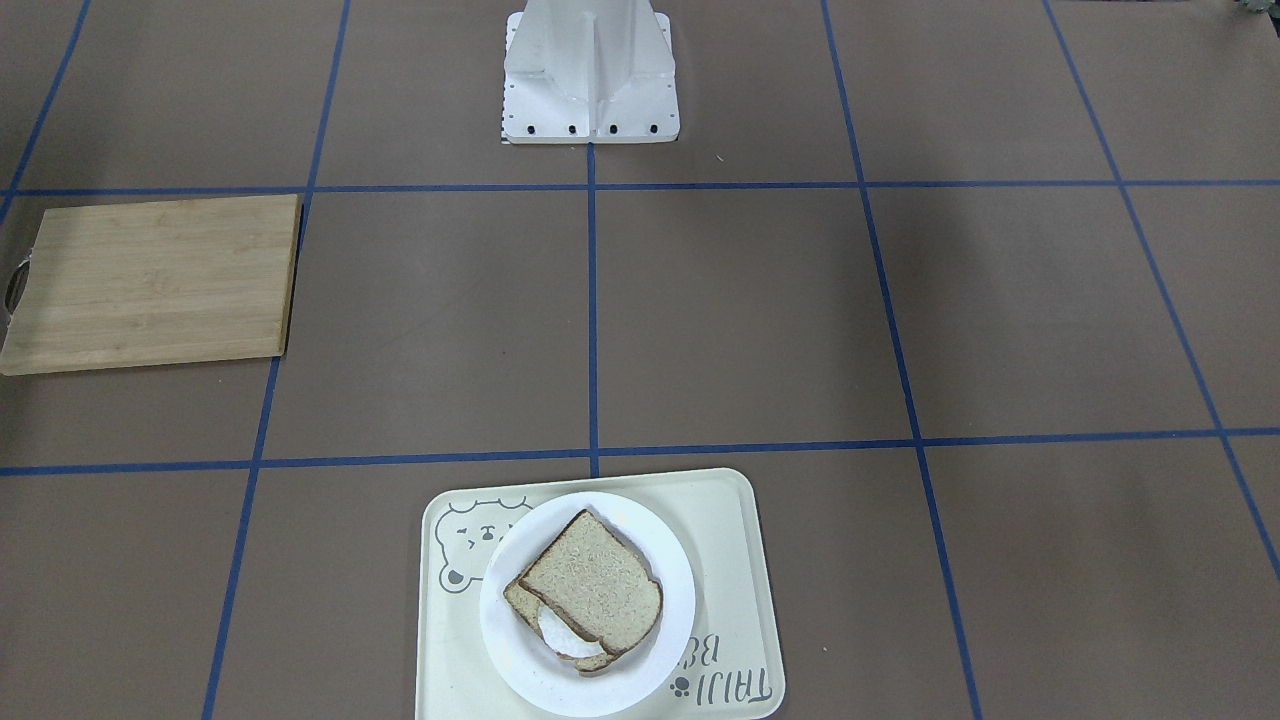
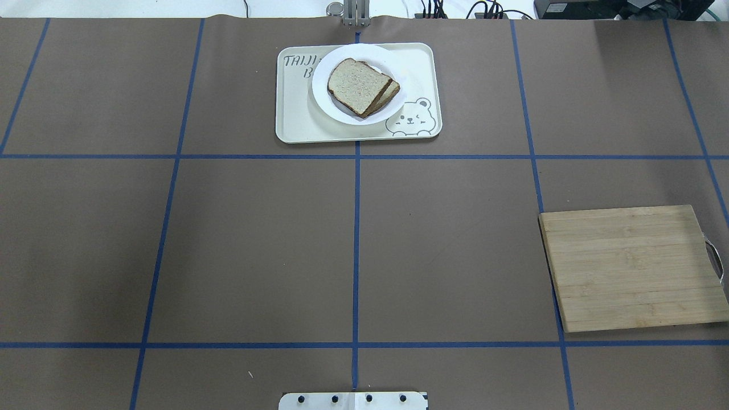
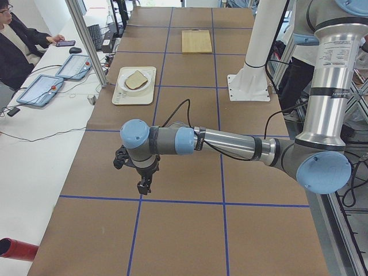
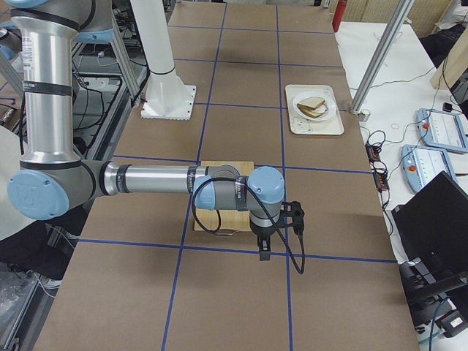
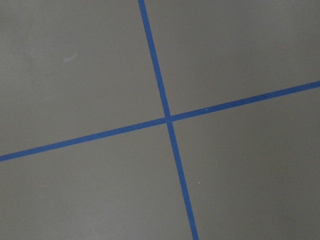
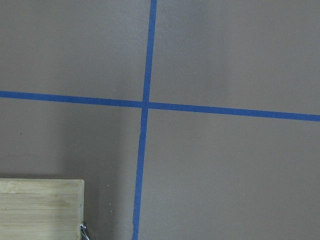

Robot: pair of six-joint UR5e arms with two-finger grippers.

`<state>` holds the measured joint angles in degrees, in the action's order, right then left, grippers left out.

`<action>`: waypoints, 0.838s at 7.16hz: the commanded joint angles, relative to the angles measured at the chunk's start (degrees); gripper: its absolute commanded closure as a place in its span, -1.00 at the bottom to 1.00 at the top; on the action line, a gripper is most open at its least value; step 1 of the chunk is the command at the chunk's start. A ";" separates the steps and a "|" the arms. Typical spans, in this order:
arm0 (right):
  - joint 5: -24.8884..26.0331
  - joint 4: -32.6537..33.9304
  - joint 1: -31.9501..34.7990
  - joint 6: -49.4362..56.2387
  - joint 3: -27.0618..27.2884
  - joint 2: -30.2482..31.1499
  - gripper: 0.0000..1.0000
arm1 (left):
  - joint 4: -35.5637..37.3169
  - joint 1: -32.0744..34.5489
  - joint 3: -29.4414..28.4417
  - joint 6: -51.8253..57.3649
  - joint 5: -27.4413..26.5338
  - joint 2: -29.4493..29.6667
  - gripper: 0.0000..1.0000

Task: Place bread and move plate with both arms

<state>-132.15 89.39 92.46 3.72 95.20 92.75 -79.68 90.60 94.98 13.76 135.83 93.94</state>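
The bread (image 1: 592, 583) is seen lying on top of a second slice (image 1: 517, 600) that carries a fried egg (image 1: 555, 630), whose white shows at the open edge between the two. Both slices are borne by the plate (image 1: 668, 640). The plate is set on the cream tray (image 1: 738, 560) with the bear drawing, about midway along its length, and part of the printed lettering is covered by it. The tray is placed at the edge of the table (image 1: 740, 320) farthest from the robot, on the middle blue tape line (image 1: 592, 320). A wooden cutting board (image 1: 150, 283) is laid well apart from the tray, on the robot's right side.

Both grippers are held well apart from the plate. The left gripper (image 3: 144, 187) is carried pointing down over bare table toward the left end, and a crossing of tape lines fills the left wrist view. The right gripper (image 4: 265, 252) is hung pointing down just beyond the board's outer end, and a board corner with a metal handle (image 6: 83, 230) is caught in the right wrist view. Each gripper is shown only from the side, so whether its fingers are apart or together cannot be told.
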 commanded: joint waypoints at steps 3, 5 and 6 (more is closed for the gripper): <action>0.22 0.00 0.00 -0.03 0.60 -0.03 -1.00 | -0.13 0.10 1.88 0.13 -0.04 -1.13 -0.97; -0.04 0.00 0.00 -0.12 0.69 -0.03 -1.00 | -0.21 0.10 2.57 -0.05 -0.04 -2.44 -0.97; -0.04 0.00 0.00 -0.12 0.69 -0.03 -1.00 | -0.22 0.10 3.36 -0.05 -0.04 -3.32 -0.97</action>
<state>-132.12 89.39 92.46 3.63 95.83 92.73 -79.86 90.67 97.53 13.73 135.79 91.62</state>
